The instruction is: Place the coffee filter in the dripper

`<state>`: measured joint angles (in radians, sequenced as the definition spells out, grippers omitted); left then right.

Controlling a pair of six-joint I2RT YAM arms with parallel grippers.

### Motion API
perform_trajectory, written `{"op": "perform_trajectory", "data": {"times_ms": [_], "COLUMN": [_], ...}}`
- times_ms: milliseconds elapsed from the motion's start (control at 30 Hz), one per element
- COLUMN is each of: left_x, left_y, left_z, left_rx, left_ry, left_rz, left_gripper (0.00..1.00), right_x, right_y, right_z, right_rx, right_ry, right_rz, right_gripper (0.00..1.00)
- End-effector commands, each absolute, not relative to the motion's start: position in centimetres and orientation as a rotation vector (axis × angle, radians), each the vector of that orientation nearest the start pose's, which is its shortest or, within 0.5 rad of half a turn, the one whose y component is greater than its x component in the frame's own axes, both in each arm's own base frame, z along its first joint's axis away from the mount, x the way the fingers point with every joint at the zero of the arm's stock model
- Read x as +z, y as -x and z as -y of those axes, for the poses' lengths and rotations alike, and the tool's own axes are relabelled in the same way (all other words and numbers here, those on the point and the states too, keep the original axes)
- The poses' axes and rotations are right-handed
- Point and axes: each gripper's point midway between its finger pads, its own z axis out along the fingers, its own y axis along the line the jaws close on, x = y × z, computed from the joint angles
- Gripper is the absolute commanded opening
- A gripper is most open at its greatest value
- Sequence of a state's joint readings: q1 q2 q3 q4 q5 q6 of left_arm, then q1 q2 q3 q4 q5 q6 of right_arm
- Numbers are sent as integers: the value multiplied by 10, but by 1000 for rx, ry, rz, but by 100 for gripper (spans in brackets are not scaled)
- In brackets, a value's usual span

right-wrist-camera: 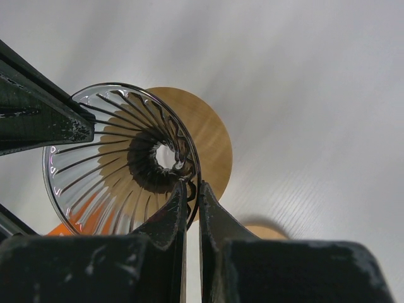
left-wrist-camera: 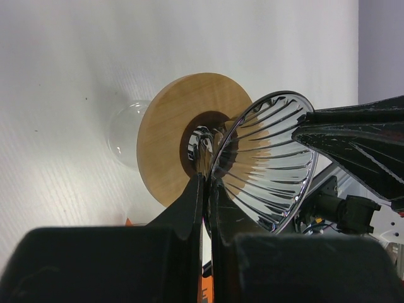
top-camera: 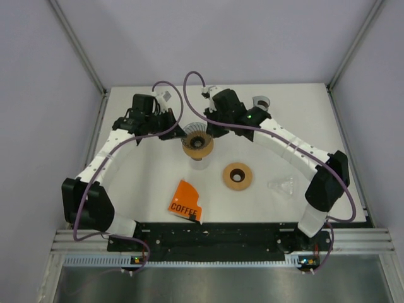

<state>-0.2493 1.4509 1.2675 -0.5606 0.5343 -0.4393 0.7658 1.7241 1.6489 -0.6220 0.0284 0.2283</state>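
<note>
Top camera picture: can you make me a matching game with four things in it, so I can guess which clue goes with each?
Things:
1. coffee filter
2. coffee bag
3. loose wooden ring
4. clear cone

Clues:
A. orange, with a word printed on it
B. see-through, lying farthest to the right
C. pinched at its rim by the left gripper and the right gripper
D. round and brown, lying flat by itself

Pairs: 1-C, 2-A, 3-D, 4-B.

Bright even light w/ soft shadows; glare on coffee filter, near fingers [left-wrist-camera: 189, 211] blurry.
</note>
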Motion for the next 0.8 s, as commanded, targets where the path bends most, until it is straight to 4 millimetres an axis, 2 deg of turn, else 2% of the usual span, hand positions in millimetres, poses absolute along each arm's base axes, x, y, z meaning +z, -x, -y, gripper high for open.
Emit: {"op": "perform_trajectory", "data": {"times_ms": [0, 233, 500, 767], "left_x": [230, 211, 176, 176], "left_y": [-337, -342, -347, -348], "left_z": [207, 194, 187, 188], "left_rx": [-1061, -1021, -1012, -1022], "left_ry": [-146, -109, -58, -101], "left_rz": [-2323, -2385, -2490, -2483], "left_gripper": [0, 0, 0, 0], "right_x": [197, 160, 121, 77], "right_y": [-344, -346, -341, -338], "right_z": [-323, -319, -309, -299], "right_rx": [410, 408, 419, 381], "right_ry": [646, 652, 673, 682], "right_rz": [-2285, -2377, -2484, -2587], "right_gripper": [0, 0, 0, 0]}}
